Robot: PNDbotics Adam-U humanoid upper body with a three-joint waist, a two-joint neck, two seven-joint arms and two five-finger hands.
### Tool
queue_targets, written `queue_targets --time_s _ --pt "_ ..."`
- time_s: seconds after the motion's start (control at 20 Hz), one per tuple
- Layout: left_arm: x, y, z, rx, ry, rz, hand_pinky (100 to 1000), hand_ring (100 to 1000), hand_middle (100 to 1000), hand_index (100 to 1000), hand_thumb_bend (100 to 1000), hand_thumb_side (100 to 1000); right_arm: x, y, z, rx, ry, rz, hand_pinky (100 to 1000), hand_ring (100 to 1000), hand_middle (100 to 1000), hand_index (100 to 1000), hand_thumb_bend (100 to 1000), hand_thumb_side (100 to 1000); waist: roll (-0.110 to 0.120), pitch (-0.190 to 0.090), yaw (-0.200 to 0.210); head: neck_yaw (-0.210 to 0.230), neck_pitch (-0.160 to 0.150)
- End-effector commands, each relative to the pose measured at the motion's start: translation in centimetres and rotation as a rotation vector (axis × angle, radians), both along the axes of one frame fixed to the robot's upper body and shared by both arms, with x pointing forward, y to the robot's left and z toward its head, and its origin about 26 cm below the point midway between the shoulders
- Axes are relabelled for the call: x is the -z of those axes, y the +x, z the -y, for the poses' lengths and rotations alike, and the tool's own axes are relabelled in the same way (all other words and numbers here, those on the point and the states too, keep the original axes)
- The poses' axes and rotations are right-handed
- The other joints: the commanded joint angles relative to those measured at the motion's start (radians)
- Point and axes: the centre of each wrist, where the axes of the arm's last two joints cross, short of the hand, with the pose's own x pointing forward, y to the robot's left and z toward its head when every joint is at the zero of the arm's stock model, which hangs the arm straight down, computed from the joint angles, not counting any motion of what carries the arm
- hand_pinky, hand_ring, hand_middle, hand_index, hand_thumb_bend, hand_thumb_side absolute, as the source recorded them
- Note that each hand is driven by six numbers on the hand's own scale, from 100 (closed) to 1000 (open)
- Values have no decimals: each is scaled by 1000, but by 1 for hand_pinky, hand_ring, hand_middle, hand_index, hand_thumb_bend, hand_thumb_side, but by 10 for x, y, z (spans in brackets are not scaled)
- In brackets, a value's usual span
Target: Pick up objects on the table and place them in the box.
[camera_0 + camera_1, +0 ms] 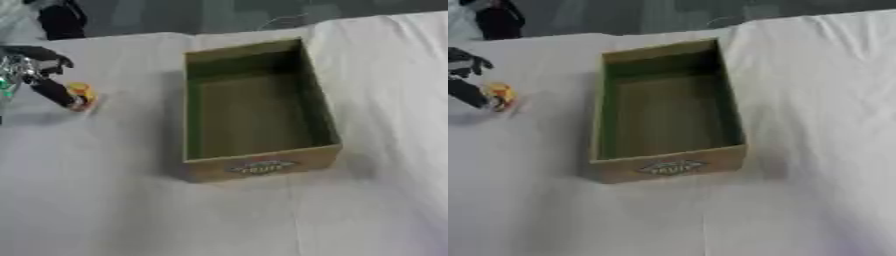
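1. Box stands near the middle of the frame on the desk, which is covered with white cloth; it is an open rectangular cardboard carton with its long side running up the frame.
2. Its inner walls look greenish and its floor is bare: nothing lies in it.
3. On its near short wall is a printed oval label, whose blurred word seems to be "FRUIT".
4. At the left edge of the frame, level with the box's upper half, is a small object, orange-yellow with a reddish part at its lower end. It rests on the cloth, well apart from the box.
5. The left hand comes in from the left edge. Its dark fingers reach down to the small object, and one finger touches its left side. Whether the fingers close round it or only lie against it cannot be told.
6. The left eye view shows more of this hand, with silver and a spot of green at the wrist and a curled dark finger above. The right eye view cuts the hand at the frame edge, leaving only fingers and the object.
7. The right hand shows in neither view.
8. A dark shape stands beyond the desk in the upper left corner of the frame.
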Motion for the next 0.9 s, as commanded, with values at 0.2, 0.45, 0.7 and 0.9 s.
queue_targets --time_s 0.2,0.45,0.7,0.9 --pt "-9 -1 -9 -39 20 28 672 836 838 1000 322 556 -11 -4 0 -3 -35 31 722 743 751 845 100 787 -2 -16 -5 7 -15" --pt "-4 2 -12 -66 43 3 666 830 829 1000 304 554 -11 -3 -1 -4 -35 33 723 744 752 846 100 790 0 -11 -6 11 -21" --pt "-2 3 -12 -73 36 2 661 826 824 1000 276 561 -12 -3 -1 -5 -36 34 724 744 753 846 100 792 1 -6 -9 14 -26" --pt "1 4 -13 -78 21 9 649 816 815 1000 256 563 -12 -3 -1 -5 -36 37 724 745 753 846 100 792 1 -1 -12 16 -27"
